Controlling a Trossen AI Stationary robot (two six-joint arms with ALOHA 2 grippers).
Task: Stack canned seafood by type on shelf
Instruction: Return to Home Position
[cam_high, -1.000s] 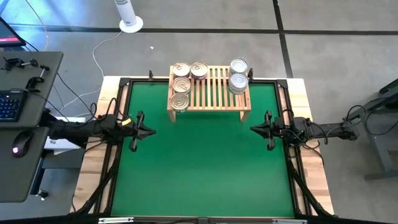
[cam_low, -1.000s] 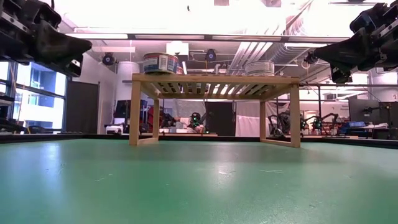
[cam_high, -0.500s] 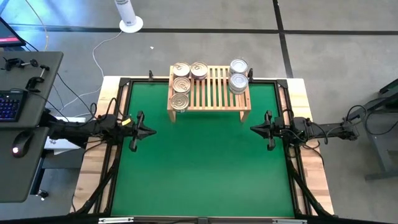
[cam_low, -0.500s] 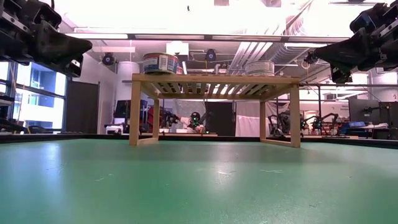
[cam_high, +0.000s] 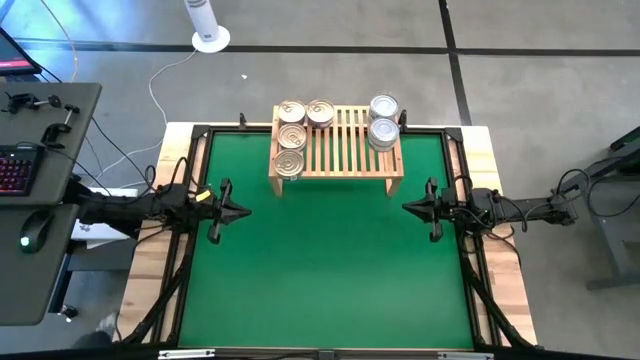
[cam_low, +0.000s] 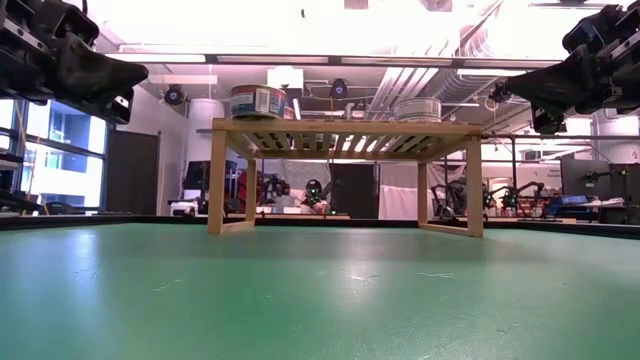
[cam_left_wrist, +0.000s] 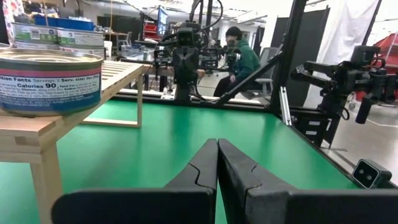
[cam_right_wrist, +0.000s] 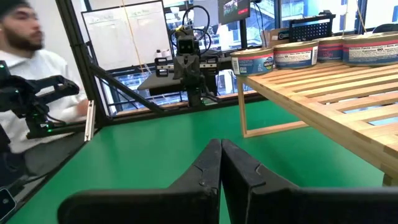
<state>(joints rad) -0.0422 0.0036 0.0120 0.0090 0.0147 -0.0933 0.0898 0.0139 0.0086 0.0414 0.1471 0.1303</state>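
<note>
- The bench (cam_high: 508, 300) is carrying a green mat (cam_high: 320, 270), and the mat is lying bare in front of the shelf.
- The shelf (cam_high: 345, 150) is standing at the far end of the mat, between the two arms and well apart from both.
- The left fingers (cam_high: 236, 210) are hanging over the left edge of the mat. They are pressing together and holding nothing.
- The right fingers (cam_high: 414, 207) are hanging over the right edge. They are pressing together too, and holding nothing.
- The gold tins (cam_high: 291, 136) are sitting on the left side of the shelf, showing four tops from above.
- The silver tins (cam_high: 383, 131) are sitting on the right side, showing two tops. I cannot tell how many tins are in each pile.
- The sorting is looking done, I think, and the arms are resting at the sides.
- To do this well, each arm should be staying still on its own side, keeping the fingers closed and away from the shelf so no pile gets bumped.
</note>
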